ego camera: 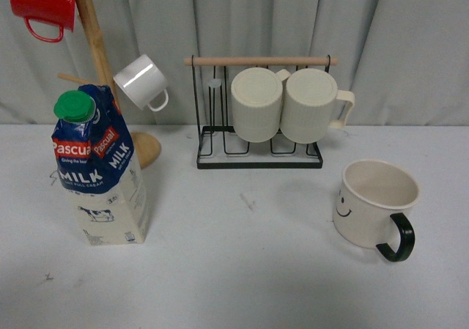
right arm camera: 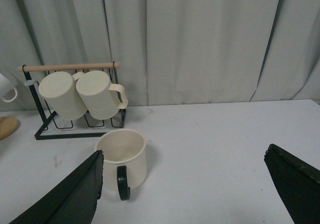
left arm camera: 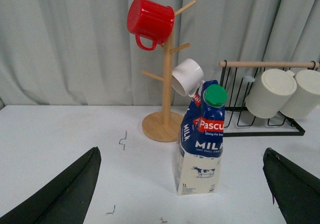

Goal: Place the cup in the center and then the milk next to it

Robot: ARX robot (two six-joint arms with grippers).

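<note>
Cup and milk stand apart on white tabletop before grey curtain.

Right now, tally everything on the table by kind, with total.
Red mug: 1
Small white mug: 1
Ribbed cream mugs: 2
Cream smiley mug with black handle: 1
Blue-topped milk carton: 1
Wooden mug tree: 1
Black wire rack: 1
Total: 8

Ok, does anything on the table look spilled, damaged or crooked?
Only the milk carton: it stands upright, but its blue top looks creased and leans to one side. Nothing is spilled, and the cup sits upright.
</note>
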